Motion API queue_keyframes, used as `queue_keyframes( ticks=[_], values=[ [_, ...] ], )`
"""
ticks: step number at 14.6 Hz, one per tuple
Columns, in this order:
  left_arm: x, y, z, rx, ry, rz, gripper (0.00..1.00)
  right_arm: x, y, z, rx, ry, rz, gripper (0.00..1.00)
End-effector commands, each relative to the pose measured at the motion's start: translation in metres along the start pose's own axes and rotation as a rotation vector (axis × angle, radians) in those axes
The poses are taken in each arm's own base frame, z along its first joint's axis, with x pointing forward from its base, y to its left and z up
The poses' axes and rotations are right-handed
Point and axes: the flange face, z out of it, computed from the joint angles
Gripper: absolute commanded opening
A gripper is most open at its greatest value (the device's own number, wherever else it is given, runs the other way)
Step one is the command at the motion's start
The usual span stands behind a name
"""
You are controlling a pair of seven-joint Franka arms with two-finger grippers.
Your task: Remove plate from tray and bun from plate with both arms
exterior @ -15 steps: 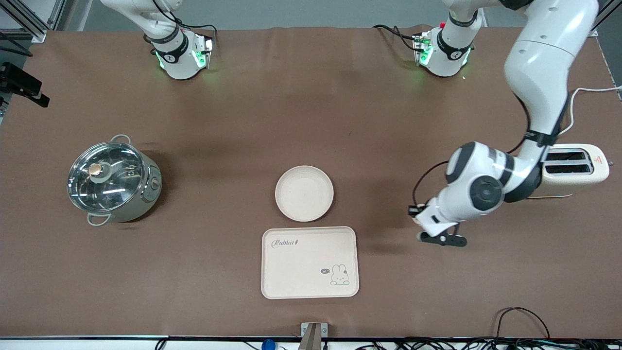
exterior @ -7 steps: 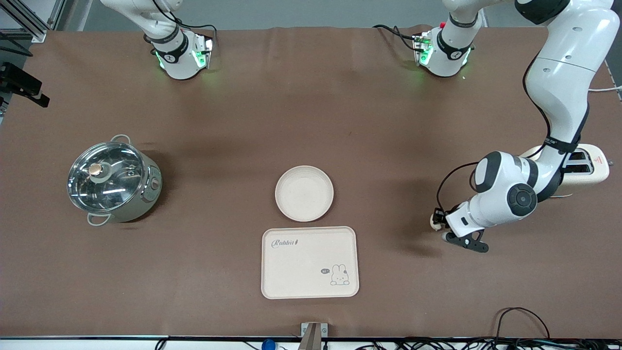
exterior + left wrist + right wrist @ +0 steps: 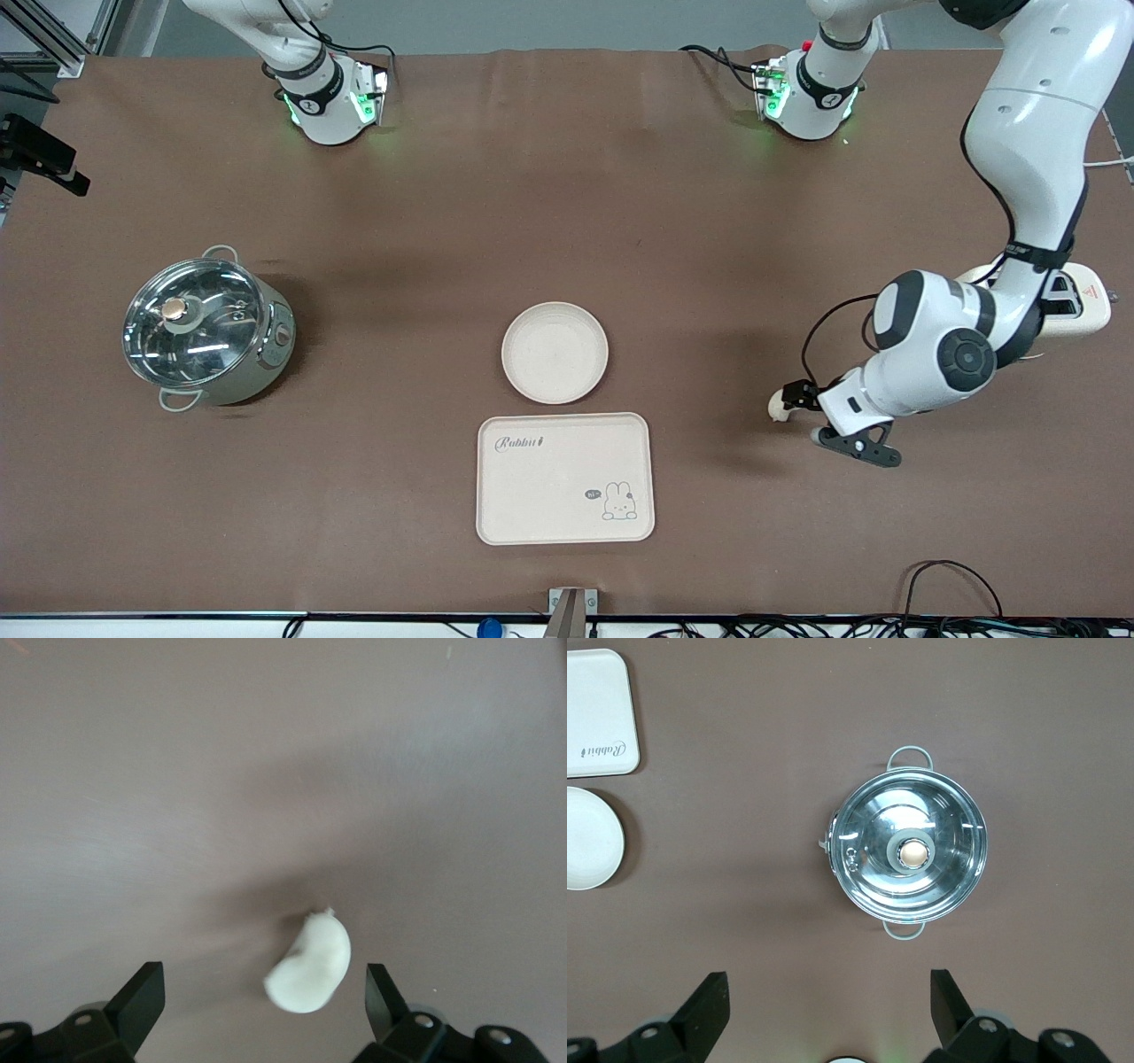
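The bun [image 3: 779, 405] is a smooth, pale half-moon lump lying on the brown tabletop toward the left arm's end of the table, well apart from the plate [image 3: 555, 353]. The left gripper [image 3: 261, 1001] sits low right over it with its jaws spread wide, one black finger on each side and neither touching the dough. The plate is a round matte cream dish with a raised rim, mid-table, just beside the rectangular tray [image 3: 565, 478] with rounded corners and a little rabbit drawing, which lies nearer the front edge. A shiny steel pot [image 3: 208, 330] with a glass lid stands toward the right arm's end. The right gripper [image 3: 827, 1014] waits high over the table above the pot, jaws open too. A cream toaster [image 3: 1076, 306] sits by the left arm's edge.
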Motion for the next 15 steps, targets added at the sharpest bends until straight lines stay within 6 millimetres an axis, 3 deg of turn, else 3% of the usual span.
queue_keyframes(
  ticks=[1,4,7,10,12,15],
  values=[
    [0.002,0.003,-0.112,0.083,-0.004,0.009,1.00,-0.002,-0.001,-0.001,-0.013,0.004,-0.006,1.00],
    [-0.009,0.012,-0.198,0.114,-0.036,-0.017,1.00,-0.002,0.001,-0.001,-0.010,0.006,-0.005,1.00],
    [-0.048,0.013,-0.280,0.102,-0.035,-0.118,1.00,-0.002,0.001,0.000,-0.005,0.003,-0.009,1.00],
    [-0.085,0.039,-0.349,0.110,-0.015,-0.179,1.00,-0.001,0.003,0.000,-0.005,0.003,-0.007,1.00],
    [-0.099,0.051,-0.373,0.132,0.006,-0.175,1.00,-0.001,0.003,-0.001,-0.005,0.006,-0.007,1.00],
    [-0.111,0.061,-0.379,0.154,0.009,-0.181,1.00,-0.001,0.003,-0.001,-0.005,0.004,-0.007,1.00]
  ],
)
